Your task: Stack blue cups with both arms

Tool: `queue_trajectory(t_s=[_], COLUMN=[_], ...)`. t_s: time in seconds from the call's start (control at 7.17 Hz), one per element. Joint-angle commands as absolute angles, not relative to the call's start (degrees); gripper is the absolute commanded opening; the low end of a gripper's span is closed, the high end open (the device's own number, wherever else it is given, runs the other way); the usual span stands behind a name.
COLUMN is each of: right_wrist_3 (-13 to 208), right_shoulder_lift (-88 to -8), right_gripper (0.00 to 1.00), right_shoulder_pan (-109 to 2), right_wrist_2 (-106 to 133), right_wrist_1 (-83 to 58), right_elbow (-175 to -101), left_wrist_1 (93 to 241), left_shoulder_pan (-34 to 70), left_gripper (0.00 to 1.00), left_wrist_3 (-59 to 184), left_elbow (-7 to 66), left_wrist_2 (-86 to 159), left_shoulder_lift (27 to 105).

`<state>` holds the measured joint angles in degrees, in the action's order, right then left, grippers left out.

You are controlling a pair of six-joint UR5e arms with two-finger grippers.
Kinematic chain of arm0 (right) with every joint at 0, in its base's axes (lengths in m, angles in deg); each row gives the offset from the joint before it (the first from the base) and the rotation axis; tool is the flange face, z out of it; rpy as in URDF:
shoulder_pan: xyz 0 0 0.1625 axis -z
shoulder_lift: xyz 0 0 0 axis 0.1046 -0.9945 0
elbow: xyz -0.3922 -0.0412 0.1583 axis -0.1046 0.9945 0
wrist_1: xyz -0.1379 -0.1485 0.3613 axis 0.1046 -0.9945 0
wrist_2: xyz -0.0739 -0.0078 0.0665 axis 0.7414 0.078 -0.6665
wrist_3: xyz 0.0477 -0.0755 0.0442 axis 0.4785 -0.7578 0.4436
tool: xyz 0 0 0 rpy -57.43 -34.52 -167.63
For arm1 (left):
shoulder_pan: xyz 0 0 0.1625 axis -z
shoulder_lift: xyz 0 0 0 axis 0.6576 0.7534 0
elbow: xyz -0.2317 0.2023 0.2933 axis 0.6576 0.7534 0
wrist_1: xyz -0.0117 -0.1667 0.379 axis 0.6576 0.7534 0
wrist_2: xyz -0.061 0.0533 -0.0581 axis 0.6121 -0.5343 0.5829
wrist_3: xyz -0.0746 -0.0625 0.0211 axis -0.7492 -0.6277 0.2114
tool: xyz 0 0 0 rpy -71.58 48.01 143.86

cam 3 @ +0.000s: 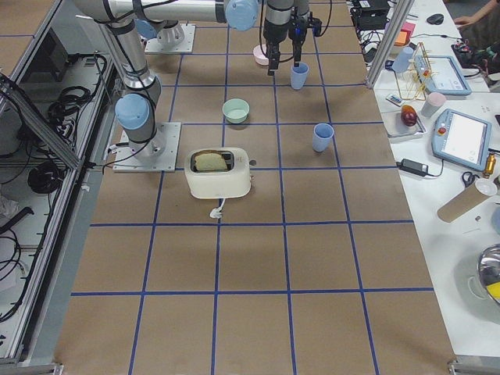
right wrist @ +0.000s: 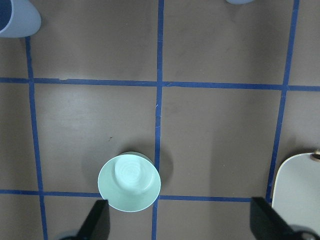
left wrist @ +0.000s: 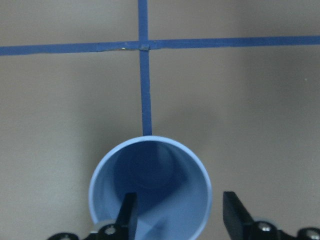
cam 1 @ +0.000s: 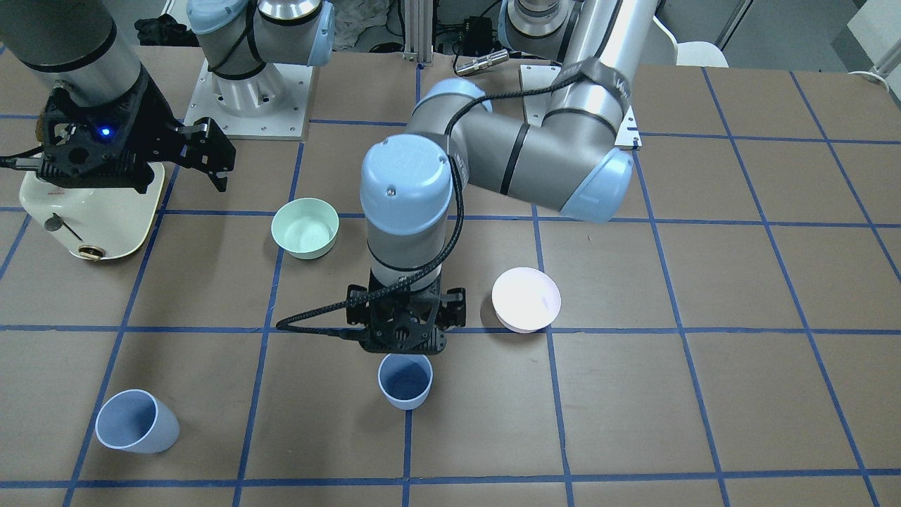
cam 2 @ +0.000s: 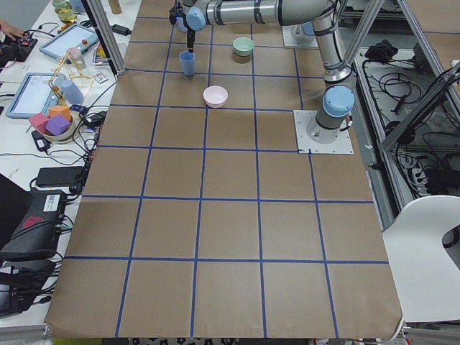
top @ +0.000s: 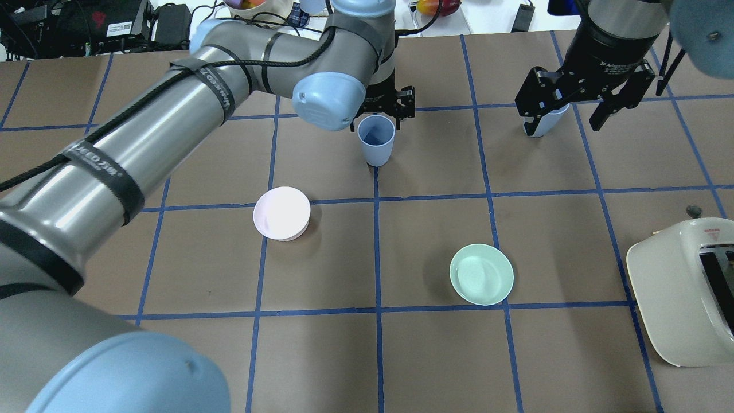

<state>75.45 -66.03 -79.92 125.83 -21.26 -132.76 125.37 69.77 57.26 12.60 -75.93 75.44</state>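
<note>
One blue cup (cam 1: 405,380) stands upright near the table's middle; it also shows in the overhead view (top: 375,139). My left gripper (left wrist: 180,215) is open and low over it. One finger (left wrist: 127,215) is above the cup's mouth and the other is above the space just outside its wall. The second blue cup (cam 1: 134,422) stands alone farther toward the right arm's side, half hidden in the overhead view (top: 545,123). My right gripper (top: 567,115) hangs high, wide open and empty, as the right wrist view (right wrist: 183,225) shows.
A mint-green bowl (top: 481,274) and a pale pink bowl (top: 281,213) sit between the cups and the robot. A cream toaster (top: 682,292) stands at the right arm's side. Blue tape lines grid the brown table (top: 436,355).
</note>
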Motion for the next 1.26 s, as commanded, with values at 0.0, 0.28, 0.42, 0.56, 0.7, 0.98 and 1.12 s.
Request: queue_trajectory(t_s=[0.0, 0.28, 0.42, 0.56, 0.7, 0.98, 1.12], right_wrist_3=[75.3, 75.1, 74.5, 73.8, 72.8, 72.7, 72.6], right_shoulder_lift=[-64.8, -58.5, -55.4, -51.8, -49.4, -43.5, -40.5], right_gripper=[1.0, 1.0, 1.0, 1.0, 1.0, 1.0, 1.0], right_shoulder_pan=[-76.0, -73.5, -73.5, -73.3, -72.9, -72.7, -71.8], right_wrist_2=[125.8, 126.2, 126.8, 128.2, 129.2, 131.4, 131.3], right_wrist_1=[-25.3, -38.7, -43.4, -47.9, -53.8, -63.2, -66.3], right_elbow=[-133.1, -133.1, -133.4, -132.9, -132.9, -132.8, -132.5], left_wrist_1=[144.6, 146.4, 139.7, 130.3, 128.3, 137.2, 140.7], left_shoulder_pan=[67.4, 64.6, 63.3, 60.2, 55.1, 51.9, 52.4], left_gripper=[1.0, 1.0, 1.0, 1.0, 1.0, 1.0, 1.0], left_wrist_3=[58.8, 62.5, 62.6, 63.3, 70.2, 72.2, 71.7], left_elbow=[12.9, 23.7, 30.2, 34.1, 33.6, 27.8, 26.9], left_wrist_2=[-76.2, -76.0, -76.0, -76.1, -75.6, -75.5, -75.2], left_shoulder_lift=[65.2, 56.0, 51.9, 49.8, 48.9, 49.8, 50.4])
